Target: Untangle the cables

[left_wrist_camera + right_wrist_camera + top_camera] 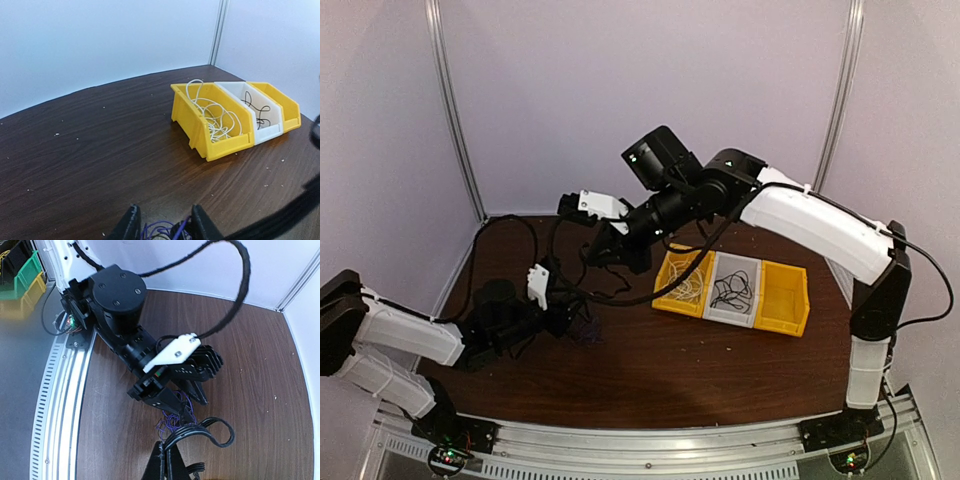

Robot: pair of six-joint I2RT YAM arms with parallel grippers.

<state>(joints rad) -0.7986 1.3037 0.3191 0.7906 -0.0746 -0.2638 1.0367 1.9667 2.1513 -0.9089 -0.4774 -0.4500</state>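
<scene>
Cables (172,421), a purple-and-dark clump, lay on the desk (100,150) between the left gripper's (162,227) fingers, which pinched it. The right gripper (172,460), pressed together, held a black cord loop (207,430) just above. White cable (215,117) filled a yellow bin (225,145).

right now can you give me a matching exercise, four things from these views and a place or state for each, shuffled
Things:
1. white cable
2. black cable
3. purple cable
4. right gripper

Places or states:
A. on the table between the left gripper's fingers
B. shut on a looped black cord
C. in the white middle bin
D. in the yellow bin beside the white one

Pairs: 1-D, 2-C, 3-A, 4-B
</scene>
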